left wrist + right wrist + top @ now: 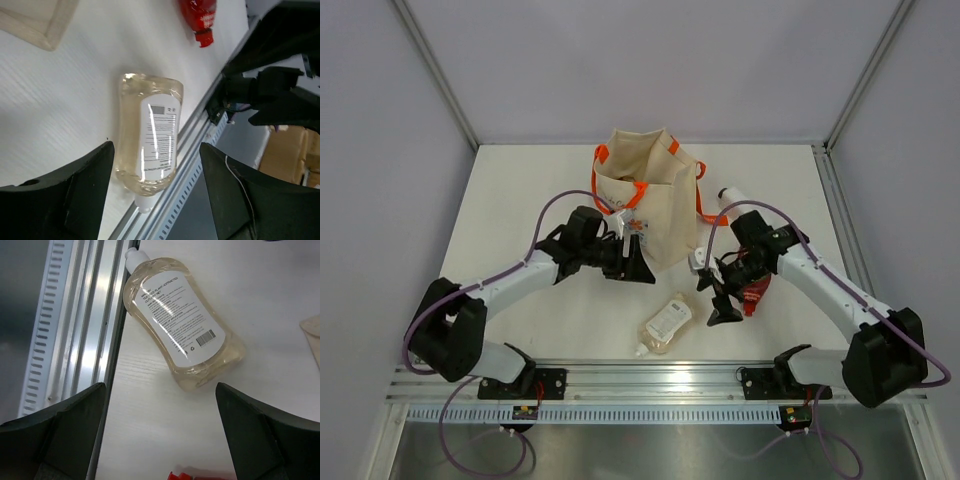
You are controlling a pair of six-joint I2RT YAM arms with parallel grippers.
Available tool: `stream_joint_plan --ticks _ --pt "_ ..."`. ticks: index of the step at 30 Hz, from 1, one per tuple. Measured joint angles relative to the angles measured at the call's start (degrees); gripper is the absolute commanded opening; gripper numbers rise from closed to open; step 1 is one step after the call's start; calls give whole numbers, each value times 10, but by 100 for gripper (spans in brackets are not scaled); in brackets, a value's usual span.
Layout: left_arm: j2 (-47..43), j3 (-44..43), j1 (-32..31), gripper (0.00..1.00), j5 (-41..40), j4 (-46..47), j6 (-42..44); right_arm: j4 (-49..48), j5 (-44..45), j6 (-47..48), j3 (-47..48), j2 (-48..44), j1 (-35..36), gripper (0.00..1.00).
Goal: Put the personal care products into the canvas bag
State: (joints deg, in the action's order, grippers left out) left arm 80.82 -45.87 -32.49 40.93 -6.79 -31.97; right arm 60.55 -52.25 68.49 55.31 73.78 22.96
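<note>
Wide-spread black fingers (60, 435) of the right gripper (723, 308) framed the clear-beige bottle (182, 322), which lay flat and label-up on the table (520, 200), cap toward the aluminium rail (85, 315). Both arms' jaws were apart and held nothing, likely set to span the bottle's body. The left gripper (635, 268) hung low beside the canvas bag (645, 200), which stood upright, mouth open for drops from above. A red bottle (756, 292) and a white bottle (733, 191) lay outside it, to its right.
</note>
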Motion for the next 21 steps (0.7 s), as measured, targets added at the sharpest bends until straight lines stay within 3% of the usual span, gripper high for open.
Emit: stream_joint_plan --ticks 3,7,9,10,21 --pt "-14 -36 8 16 -66 -61 28 -21 40 64 -33 -29 56 99" --pt "-79 -59 19 74 -175 -124 53 -70 85 102 -39 -12 125 99" --pt "-133 -59 22 94 -232 -155 64 -89 103 108 -34 15 148 99" --pt "-161 -59 22 99 -256 -168 68 -94 111 109 -29 31 160 99" --pt "-395 12 22 99 -411 -270 45 -164 205 69 -6 159 274 99"
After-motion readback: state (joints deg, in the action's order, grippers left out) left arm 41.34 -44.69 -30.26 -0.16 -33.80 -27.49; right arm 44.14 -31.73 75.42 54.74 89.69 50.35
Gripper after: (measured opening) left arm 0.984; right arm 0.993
